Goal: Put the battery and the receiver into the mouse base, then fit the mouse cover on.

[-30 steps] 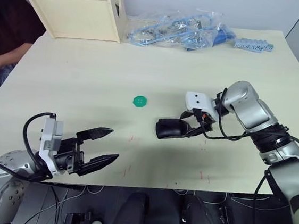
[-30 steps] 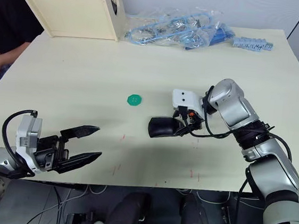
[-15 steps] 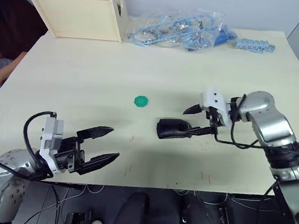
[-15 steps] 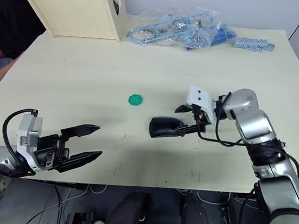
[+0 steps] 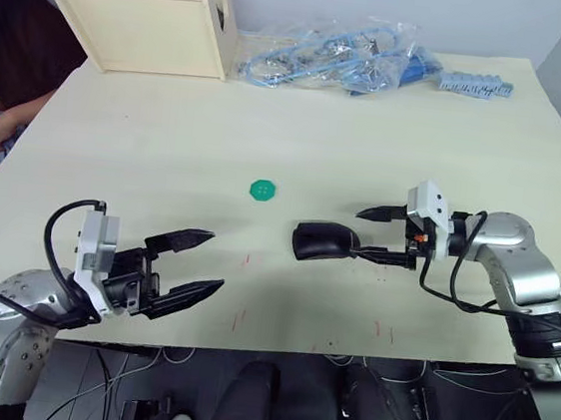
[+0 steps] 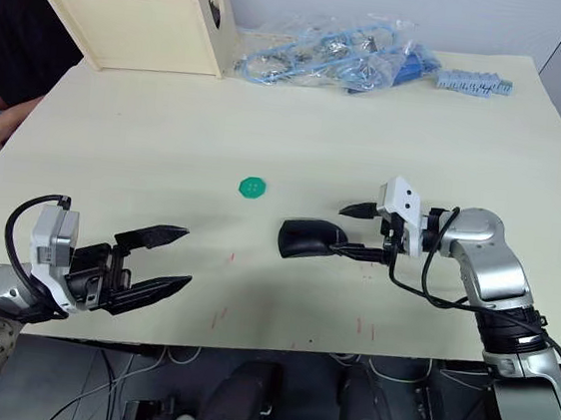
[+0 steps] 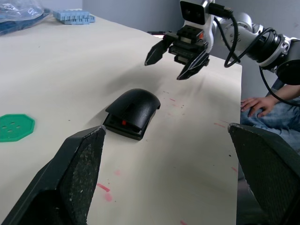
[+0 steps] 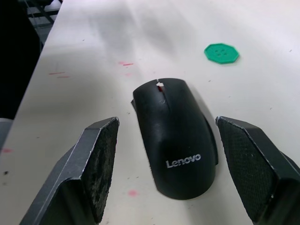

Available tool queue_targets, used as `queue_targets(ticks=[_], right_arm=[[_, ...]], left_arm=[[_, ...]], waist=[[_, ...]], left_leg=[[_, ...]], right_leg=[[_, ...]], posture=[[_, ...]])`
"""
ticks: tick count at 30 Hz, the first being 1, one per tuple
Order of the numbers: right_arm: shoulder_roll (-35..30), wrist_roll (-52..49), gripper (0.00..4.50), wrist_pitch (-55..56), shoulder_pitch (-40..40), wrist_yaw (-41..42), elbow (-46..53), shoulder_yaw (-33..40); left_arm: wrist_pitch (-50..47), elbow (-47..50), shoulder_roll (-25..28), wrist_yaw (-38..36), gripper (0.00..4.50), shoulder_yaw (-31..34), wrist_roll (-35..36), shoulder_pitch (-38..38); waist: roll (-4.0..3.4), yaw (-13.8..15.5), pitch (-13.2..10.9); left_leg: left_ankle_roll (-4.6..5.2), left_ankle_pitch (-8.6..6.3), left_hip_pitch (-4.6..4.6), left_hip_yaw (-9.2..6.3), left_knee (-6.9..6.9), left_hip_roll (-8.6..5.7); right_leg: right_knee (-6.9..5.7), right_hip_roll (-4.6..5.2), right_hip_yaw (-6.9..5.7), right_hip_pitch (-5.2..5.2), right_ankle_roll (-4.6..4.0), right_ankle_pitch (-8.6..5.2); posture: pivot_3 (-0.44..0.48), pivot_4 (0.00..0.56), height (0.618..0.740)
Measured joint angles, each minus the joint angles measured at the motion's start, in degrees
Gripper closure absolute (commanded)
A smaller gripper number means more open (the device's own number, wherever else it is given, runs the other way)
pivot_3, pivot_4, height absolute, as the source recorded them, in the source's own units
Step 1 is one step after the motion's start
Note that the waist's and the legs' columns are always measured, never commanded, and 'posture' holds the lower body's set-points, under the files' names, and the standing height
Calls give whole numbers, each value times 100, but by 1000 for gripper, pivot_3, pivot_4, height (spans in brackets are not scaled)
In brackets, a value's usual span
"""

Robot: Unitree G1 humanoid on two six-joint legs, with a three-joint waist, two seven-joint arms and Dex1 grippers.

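- A smooth glossy black curved mouse cover [image 5: 323,242] sits on the black mouse base [image 7: 123,128], lying near the middle of a pale cream table [image 5: 167,148].
- The right gripper [image 5: 376,234] hovers just beside the mouse, fingers spread wide, holding nothing.
- The left gripper [image 5: 195,261] hangs wide open near the table's front edge, well apart.
- A green scalloped disc [image 5: 263,189] lies near the mouse.

I see a glossy black oval mouse cover [image 8: 177,140] with white Lenovo lettering, and a red spot showing at the black mouse base [image 7: 123,127] beneath it. A flat green scalloped plastic disc [image 5: 263,189] lies on my pale cream worktop [image 5: 167,148], which carries faint red marks.
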State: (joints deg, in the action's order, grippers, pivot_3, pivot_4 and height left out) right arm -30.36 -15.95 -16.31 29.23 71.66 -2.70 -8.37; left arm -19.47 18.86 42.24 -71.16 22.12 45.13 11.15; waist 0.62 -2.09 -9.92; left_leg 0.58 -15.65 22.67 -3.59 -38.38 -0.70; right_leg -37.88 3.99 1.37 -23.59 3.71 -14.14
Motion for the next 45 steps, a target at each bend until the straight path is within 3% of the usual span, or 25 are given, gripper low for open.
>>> queue_targets(ticks=[13, 14, 16, 37, 40, 45], right_arm=[[328, 148, 1027, 793, 146, 77, -1239, -214], [338, 154, 494, 797, 186, 110, -1291, -230], [386, 168, 57, 824, 252, 148, -1382, -244], [535, 509, 57, 1361, 333, 138, -1817, -298], [561, 519, 1344, 1402, 333, 142, -1849, -299], [566, 539, 1344, 1425, 336, 143, -1857, -299]], left_arm=[[-49, -68, 88, -111, 0, -25, -12, -158], [-52, -68, 89, -111, 0, -25, -13, -157], [-56, -68, 91, -111, 0, -24, -12, -147], [-103, -43, 93, -84, 0, -18, -13, -63], [-103, -43, 93, -84, 0, -18, -13, -63], [-103, -43, 93, -84, 0, -18, -14, -64]], waist=[[-1, -6, -1], [-1, -6, -1], [-1, -6, -1], [-1, -7, -1], [-1, -7, -1], [-1, -8, -1]], left_leg=[[-1, 0, 0, 1, 0, 0], [-1, 0, 0, 1, 0, 0], [-1, 0, 0, 1, 0, 0], [-1, 1, 0, 1, 0, -1], [-1, 1, 0, 1, 0, -1], [-1, 1, 0, 1, 0, -1]], right_leg=[[0, 0, 2, -1, 0, 0], [0, 0, 2, -1, 0, 0], [0, 0, 2, -1, 0, 0], [-1, 0, 2, -1, 0, 0], [-1, 0, 2, -1, 0, 0], [-1, 0, 2, -1, 0, 0]], posture=[[0, 150, 740], [0, 150, 740], [0, 150, 740], [0, 150, 740], [0, 150, 740], [0, 150, 740]])
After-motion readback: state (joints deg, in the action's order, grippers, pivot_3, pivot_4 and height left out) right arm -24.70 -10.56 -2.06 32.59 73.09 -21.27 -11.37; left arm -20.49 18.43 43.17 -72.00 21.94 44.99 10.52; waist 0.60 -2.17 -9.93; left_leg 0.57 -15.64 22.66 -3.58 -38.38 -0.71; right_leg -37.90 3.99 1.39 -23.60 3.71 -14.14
